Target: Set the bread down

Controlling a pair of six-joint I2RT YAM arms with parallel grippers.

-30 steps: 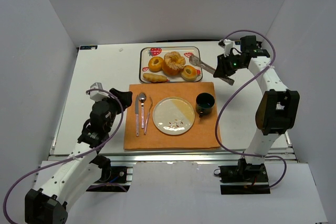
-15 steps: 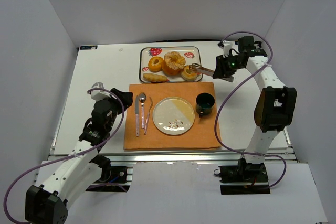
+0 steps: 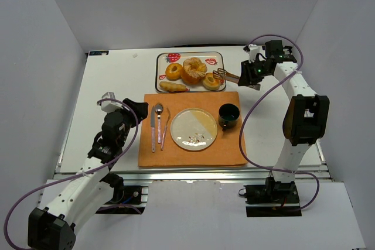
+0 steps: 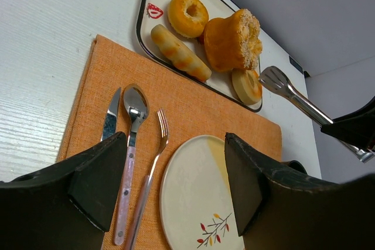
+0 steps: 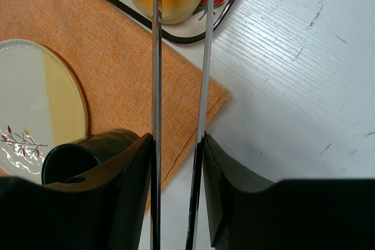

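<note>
At the left, the left gripper [image 4: 173,175] hovers over an orange placemat [image 3: 176,155], its jaws spread wide and holding nothing. A patterned plate [image 3: 193,128] lies on the mat. Behind it, a strawberry-printed tray [image 3: 160,64] holds four golden breads. The one probably meant is a small ring-shaped roll [image 3: 211,82], pale gold with a browner edge, at the tray's right end. It looks light, soft and easily crushed, so a gentle squeeze across its sides seems wise. Metal tongs [image 3: 229,76] reach over it, tips slightly apart. The right gripper [image 3: 249,76], furthest right, pinches them between its jaws.

Left end effector [image 4: 173,185] spread wide; right end effector [image 5: 177,142] clamped.
</note>
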